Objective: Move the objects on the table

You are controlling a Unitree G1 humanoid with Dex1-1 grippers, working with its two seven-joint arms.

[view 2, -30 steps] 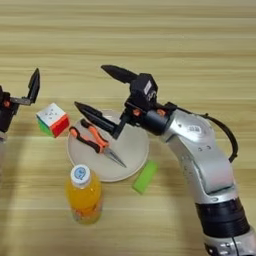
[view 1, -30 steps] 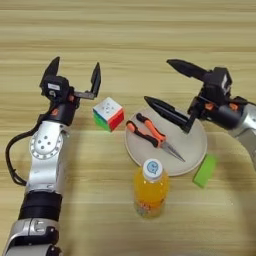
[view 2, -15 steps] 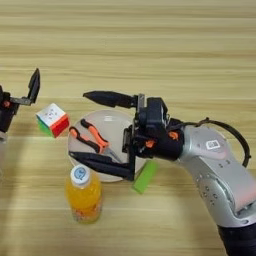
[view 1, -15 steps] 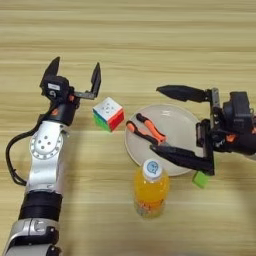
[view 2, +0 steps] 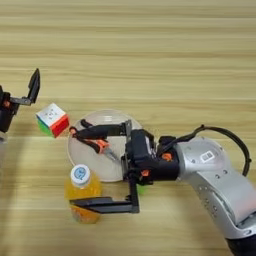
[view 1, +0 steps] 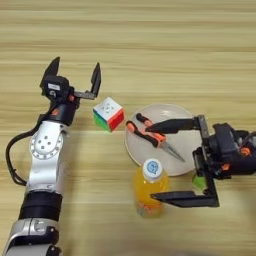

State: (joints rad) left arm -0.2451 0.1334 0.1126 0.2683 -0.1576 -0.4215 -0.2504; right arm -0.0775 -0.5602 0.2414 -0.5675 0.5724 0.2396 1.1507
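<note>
Left eye view: right gripper (view 1: 176, 161) gapes wide, empty, flanking the bottle (view 1: 150, 187). Close squarely on its body, clear of the pliers (view 1: 153, 139). Left gripper (view 1: 73, 75) is open, idle.

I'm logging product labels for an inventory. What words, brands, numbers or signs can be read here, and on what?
No text can be read.
Bottle: its white cap carries a blue round mark, too blurred to read.
Puzzle cube: colour stickers only.
Pliers: no marking visible.
Right arm's shell: a small dark mark, unreadable.

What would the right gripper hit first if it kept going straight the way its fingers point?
Probably the orange-drink bottle: the open right gripper points left, its near finger already beside it, the far one over the pliers. Height is unclear.
</note>
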